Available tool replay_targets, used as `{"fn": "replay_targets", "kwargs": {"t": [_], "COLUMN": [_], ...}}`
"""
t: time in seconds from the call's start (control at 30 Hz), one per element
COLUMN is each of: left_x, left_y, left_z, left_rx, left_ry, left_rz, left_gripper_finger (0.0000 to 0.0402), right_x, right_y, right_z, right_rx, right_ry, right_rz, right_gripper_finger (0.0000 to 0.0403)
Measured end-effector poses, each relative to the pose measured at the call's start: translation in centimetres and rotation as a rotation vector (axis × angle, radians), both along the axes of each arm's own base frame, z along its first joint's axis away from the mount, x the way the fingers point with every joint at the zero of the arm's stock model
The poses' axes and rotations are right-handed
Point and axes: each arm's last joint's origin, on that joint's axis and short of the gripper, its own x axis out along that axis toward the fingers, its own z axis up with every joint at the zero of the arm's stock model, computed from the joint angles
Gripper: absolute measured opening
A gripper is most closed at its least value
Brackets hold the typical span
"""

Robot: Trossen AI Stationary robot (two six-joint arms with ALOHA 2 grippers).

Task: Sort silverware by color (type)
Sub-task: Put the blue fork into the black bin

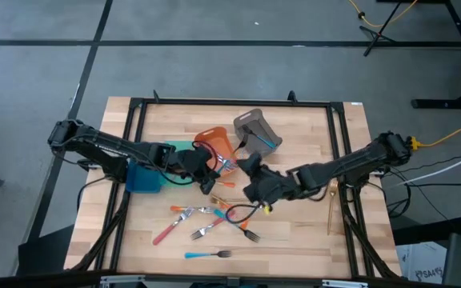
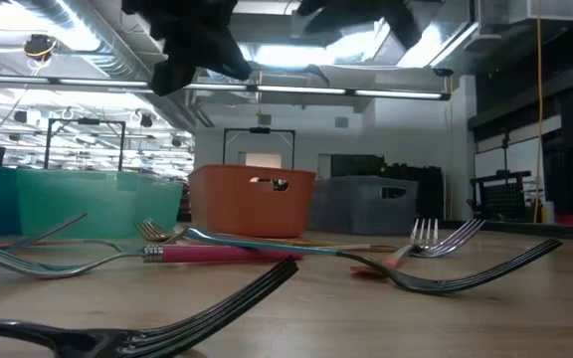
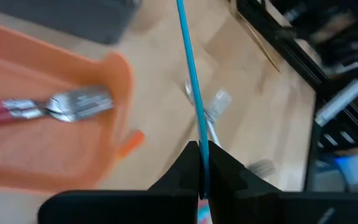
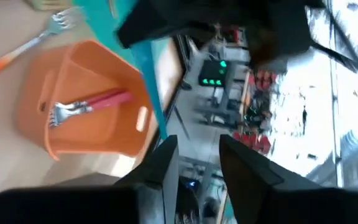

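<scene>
Blue-handled fork (image 3: pixel 190 93) is pinched in the left gripper (image 3: pixel 202 163) near the orange bin (image 1: pixel 214 144), apparently for sorting by colour, while the right gripper (image 4: pixel 197 163) hovers nearby, parted and empty, above loose silverware (image 1: pixel 206 220).

The blue-handled fork (image 3: pixel 190 93) runs out past the left wrist picture's edge; its head is cut off, and the desk (image 3: pixel 272 118) beyond is blurred.

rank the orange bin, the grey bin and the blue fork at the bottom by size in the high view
1. orange bin and grey bin: look alike, no clear order
2. blue fork: smallest
</scene>
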Motion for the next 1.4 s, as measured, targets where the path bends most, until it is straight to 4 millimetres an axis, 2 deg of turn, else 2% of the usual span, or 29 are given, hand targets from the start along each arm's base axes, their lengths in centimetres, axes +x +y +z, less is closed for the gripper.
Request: {"fn": "replay_targets", "kwargs": {"t": [0.13,0.27,0.37,0.47,0.57,0.7,0.93,1.2,1.4], "left_x": [0.1,0.4,0.7,1.0,1.2,1.5,1.8,2.1,2.1], "left_y": [1.2,2.0,2.5,2.7,2.7,2.8,2.7,1.6,0.9], "left_z": [0.1,0.4,0.8,1.3,1.8,2.4,3.4,4.7,5.2], "left_rx": [0.066,0.115,0.151,0.197,0.241,0.302,0.389,0.489,0.524], "left_ry": [-0.008,-0.040,-0.085,-0.138,-0.183,-0.238,-0.330,-0.450,-0.494], "left_rz": [0.043,0.067,0.068,0.057,0.045,0.034,0.008,-0.054,-0.082], "left_gripper_finger": [0.0001,0.0001,0.0001,0.0001,0.0001,0.0001,0.0001,0.0001,0.0001], "right_x": [-3.0,-6.4,-8.3,-9.3,-9.2,-7.9,-5.6,-4.9,-4.7], "right_y": [-1.2,-3.0,-4.3,-5.4,-6.6,-8.0,-9.5,-10.6,-10.3], "right_z": [2.5,4.5,5.3,5.5,5.4,4.9,5.1,6.4,7.4], "right_rx": [0.131,0.344,0.534,0.701,0.853,1.044,1.327,1.419,1.441], "right_ry": [-0.066,-0.159,-0.243,-0.346,-0.462,-0.569,-0.550,-0.619,-0.643], "right_rz": [-0.090,-0.232,-0.342,-0.433,-0.506,-0.536,-0.271,-0.109,0.031], "right_gripper_finger": [0.0111,0.0111,0.0111,0.0111,0.0111,0.0111,0.0111,0.0111,0.0111]}}
